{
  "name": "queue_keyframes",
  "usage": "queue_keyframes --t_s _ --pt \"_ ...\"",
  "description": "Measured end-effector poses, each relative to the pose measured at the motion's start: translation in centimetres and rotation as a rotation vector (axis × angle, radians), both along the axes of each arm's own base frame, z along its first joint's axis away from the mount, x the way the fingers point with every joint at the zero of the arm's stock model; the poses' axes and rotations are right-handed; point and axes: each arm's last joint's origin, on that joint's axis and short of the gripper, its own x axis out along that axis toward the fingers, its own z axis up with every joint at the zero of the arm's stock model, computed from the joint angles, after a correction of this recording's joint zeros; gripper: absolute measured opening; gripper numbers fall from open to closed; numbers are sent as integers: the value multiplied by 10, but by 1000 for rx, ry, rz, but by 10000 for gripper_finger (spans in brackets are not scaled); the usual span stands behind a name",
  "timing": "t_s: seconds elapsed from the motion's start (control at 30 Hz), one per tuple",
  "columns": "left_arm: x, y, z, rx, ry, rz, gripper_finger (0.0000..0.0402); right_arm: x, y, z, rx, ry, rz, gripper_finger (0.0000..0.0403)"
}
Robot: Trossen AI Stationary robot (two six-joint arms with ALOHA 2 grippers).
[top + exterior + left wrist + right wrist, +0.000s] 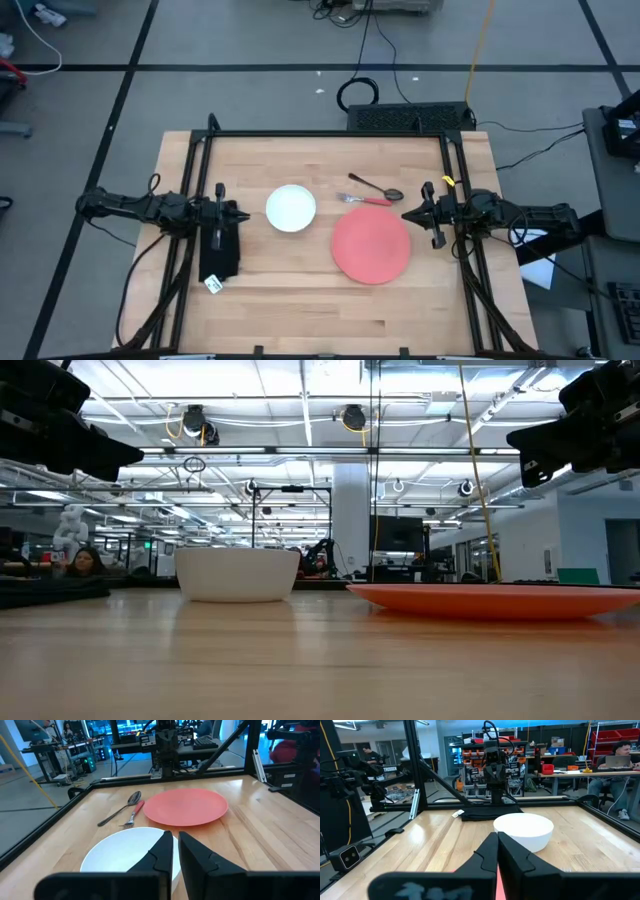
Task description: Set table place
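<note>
A white bowl (291,208) stands on the light-wood table (300,310), left of centre. A red plate (371,245) lies flat to its right. A metal spoon (375,187) and a red-handled fork (365,200) lie on the table beyond the plate. My left gripper (240,214) hovers, shut and empty, just left of the bowl (130,852). My right gripper (408,214) hovers, shut and empty, at the plate's far right rim. The right wrist view shows the bowl (523,831) ahead of its fingers (497,836).
A black folded thing with a white tag (220,252) lies on the table under my left arm. Black frame rails (330,133) run along the far edge and down both sides. Bare wood lies toward the near edge (320,320).
</note>
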Motion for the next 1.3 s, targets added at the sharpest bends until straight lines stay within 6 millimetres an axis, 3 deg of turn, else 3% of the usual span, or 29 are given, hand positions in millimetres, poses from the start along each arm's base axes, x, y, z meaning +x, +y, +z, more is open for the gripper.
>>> queue_keyframes --t_s 1.3 --pt "0 0 0 60 0 -7 35 0 0 6 24 -58 3 0"
